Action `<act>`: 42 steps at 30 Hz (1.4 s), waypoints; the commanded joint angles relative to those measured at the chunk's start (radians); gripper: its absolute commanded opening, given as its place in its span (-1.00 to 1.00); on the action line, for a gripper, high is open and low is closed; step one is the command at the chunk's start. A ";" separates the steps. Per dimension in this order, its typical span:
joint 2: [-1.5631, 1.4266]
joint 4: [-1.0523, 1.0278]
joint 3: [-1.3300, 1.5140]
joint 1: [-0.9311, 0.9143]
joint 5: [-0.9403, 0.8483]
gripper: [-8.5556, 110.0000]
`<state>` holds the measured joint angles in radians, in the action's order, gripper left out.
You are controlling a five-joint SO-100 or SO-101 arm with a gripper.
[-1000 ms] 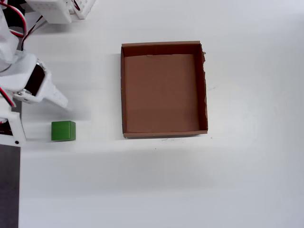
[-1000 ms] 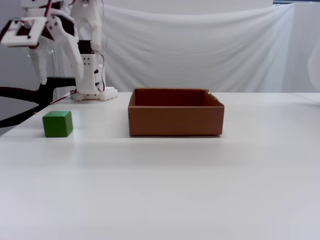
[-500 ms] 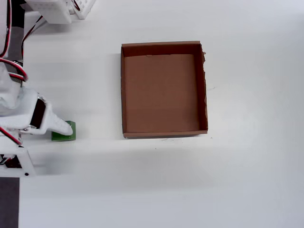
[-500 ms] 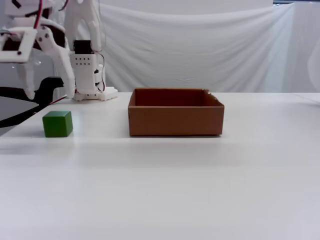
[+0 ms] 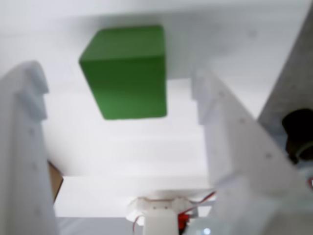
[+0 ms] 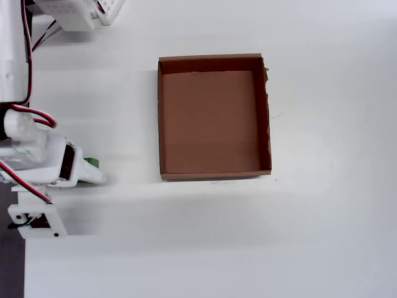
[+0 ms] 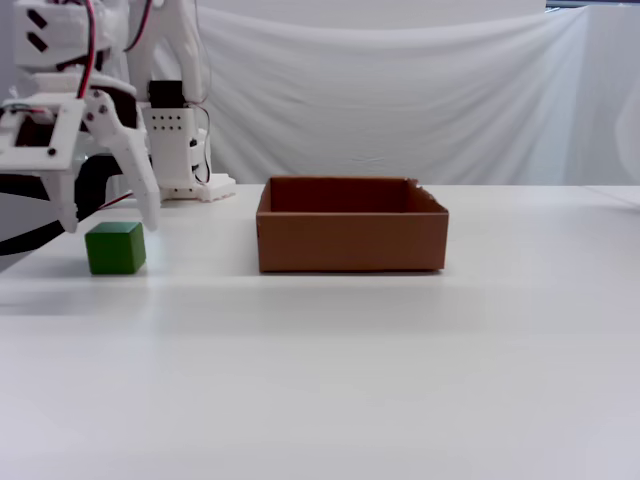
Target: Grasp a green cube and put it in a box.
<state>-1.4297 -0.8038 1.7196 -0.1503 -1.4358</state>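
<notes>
1. Gripper [image 7: 108, 222], left of the box [image 7: 351, 240] in the fixed view, hangs just above the green cube [image 7: 116, 247] with its fingers spread wider than the cube, so you can judge it ready to drop around it.
2. Cube sits on the table [image 7: 400, 380], well left of the box, untouched; the wrist view shows it between the two fingers.
3. Box stands empty, open side up, to receive your cube.

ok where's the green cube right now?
On the table at the far left of the fixed view, the green cube sits left of the box, directly under the open pincer, not yet gripped.
</notes>
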 commanded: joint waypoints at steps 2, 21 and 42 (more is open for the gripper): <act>-0.008 0.017 -0.048 0.017 -0.021 -0.32; 0.031 0.040 -0.026 0.035 -0.012 -0.42; 0.046 0.057 0.002 0.046 -0.012 -0.53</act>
<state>-1.3698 -0.7578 1.7257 -0.1212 -1.4358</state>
